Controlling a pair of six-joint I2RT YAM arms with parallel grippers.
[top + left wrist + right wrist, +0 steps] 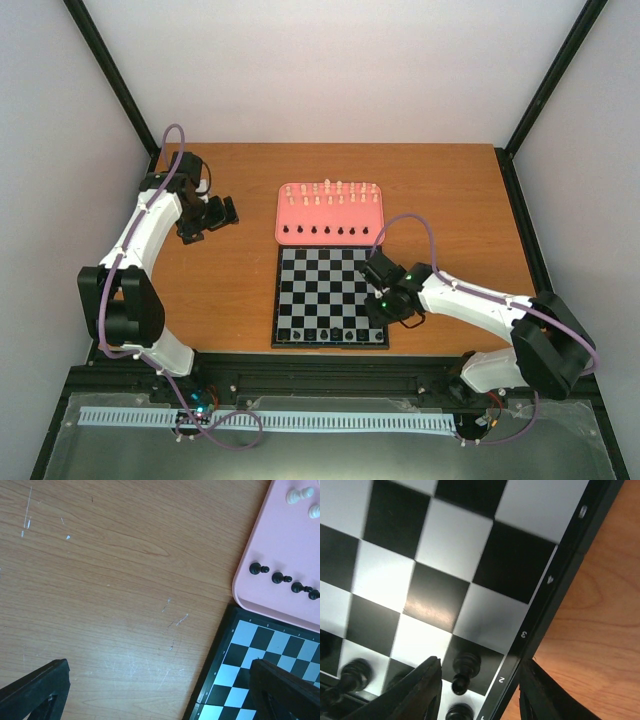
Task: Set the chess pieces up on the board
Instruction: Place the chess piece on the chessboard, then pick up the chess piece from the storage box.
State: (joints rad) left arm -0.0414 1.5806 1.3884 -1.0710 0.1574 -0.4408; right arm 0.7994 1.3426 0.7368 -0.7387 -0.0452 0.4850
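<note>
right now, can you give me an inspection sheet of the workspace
surface: wooden table, light scuffs left of the board
job's things: board at centre, black pieces along its near edge; a black row and the cream pieces stand in the pink tray beyond it
clutter: nothing seen
hands: right hand open over the board's near right corner, fingers either side of a black pawn, not touching it; left hand open, empty, over the table left of the tray
cables: purple cables loop along both arms; the right one arches near the tray's corner
surroundings: white walls, black frame posts
</note>
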